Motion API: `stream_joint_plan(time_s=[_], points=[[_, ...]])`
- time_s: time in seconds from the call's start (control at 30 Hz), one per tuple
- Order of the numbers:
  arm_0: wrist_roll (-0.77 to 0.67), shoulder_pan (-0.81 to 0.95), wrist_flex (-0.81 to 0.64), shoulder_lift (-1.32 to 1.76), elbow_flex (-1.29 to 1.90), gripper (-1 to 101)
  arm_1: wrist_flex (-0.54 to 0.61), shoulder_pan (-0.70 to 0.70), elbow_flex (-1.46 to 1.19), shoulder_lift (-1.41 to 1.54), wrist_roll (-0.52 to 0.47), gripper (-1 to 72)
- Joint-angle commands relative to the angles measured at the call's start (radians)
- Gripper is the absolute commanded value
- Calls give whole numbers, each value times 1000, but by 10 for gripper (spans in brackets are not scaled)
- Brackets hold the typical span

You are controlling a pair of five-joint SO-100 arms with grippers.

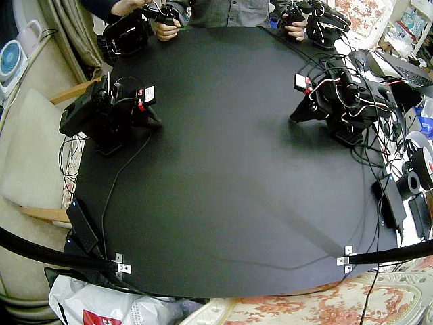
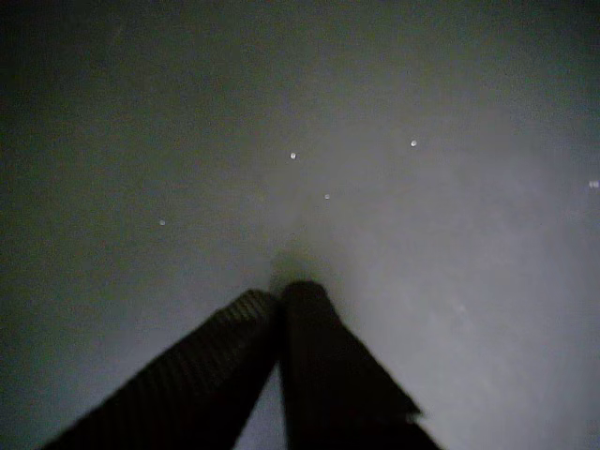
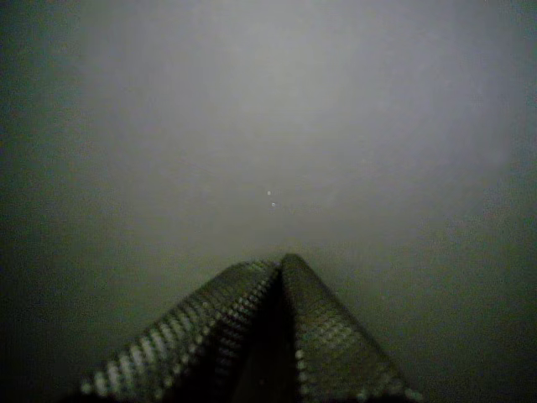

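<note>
A white plastic bag (image 1: pixel 81 298) with red print, unreadable, sits below the near left edge of the black table (image 1: pixel 230 217). Midway back, the right gripper (image 1: pixel 155 122) and left gripper (image 1: pixel 295 118) rest low on the tabletop, pointing at each other, well apart. The tabletop is nearest both. In a wrist view the fingers (image 2: pixel 314 323) meet, holding nothing; in a wrist view the ribbed fingers (image 3: pixel 315 298) likewise. The arms' white labels (image 1: pixel 149 93) are too small to read.

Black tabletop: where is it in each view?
Fixed view: tabletop fills the centre, between right gripper and left gripper.
Wrist view: tabletop is the whole background beyond shut jaws.
Wrist view: tabletop likewise, whole background.
Shared landmark: gripper tips down at the tabletop.
</note>
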State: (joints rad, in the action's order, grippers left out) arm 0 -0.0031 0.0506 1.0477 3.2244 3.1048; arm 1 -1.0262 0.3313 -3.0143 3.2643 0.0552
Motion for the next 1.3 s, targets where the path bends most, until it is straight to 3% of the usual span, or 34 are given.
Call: stream_joint_plan(time_s=[0.0, 0.8, 1.0, 1.13, 1.27], points=[[6, 9, -14, 17, 2, 0, -6, -69, 9, 9, 103, -3], [6, 58, -12, 15, -6, 0, -6, -78, 9, 9, 114, -3], [118, 58, -17, 15, -426, 0, -6, -74, 9, 9, 100, -3], [170, 44, -147, 15, -520, 0, -6, -72, 9, 9, 97, -3], [301, -41, -413, 17, -517, 0, -6, -72, 9, 9, 97, -3]])
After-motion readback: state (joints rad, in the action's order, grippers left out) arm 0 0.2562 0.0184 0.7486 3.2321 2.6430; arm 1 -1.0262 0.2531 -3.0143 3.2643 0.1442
